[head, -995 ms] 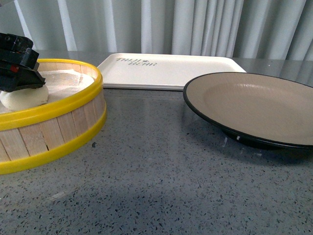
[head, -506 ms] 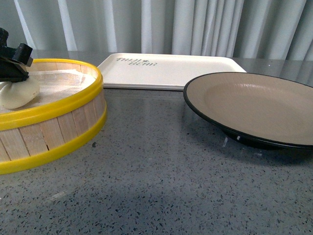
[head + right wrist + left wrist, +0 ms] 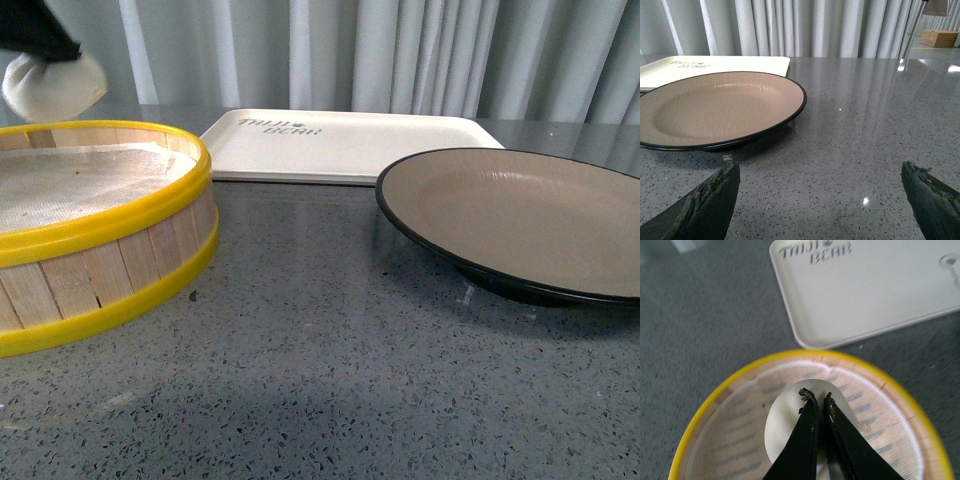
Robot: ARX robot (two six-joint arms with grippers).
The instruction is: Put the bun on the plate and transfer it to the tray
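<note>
The off-white bun (image 3: 55, 85) hangs in the air above the far left rim of the steamer basket, with my left gripper (image 3: 42, 48) shut on its top. From the left wrist, the black fingers (image 3: 807, 435) pinch the bun (image 3: 782, 425) over the basket's liner. The tan plate (image 3: 520, 215) with its black rim sits at the right and holds nothing. Behind it lies the cream tray (image 3: 350, 145) with grey lettering. My right gripper (image 3: 820, 195) stands open low over the counter, near the plate (image 3: 715, 107).
A yellow-rimmed wooden steamer basket (image 3: 110, 260) with a white liner takes up the left front. The grey speckled counter (image 3: 330, 380) runs between basket and plate. Curtains hang behind. A cardboard box (image 3: 938, 37) sits far off at the right.
My left gripper has risen with the bun, lifting it from the basket's liner to well above the rim. Plate, tray and basket have stayed put.
</note>
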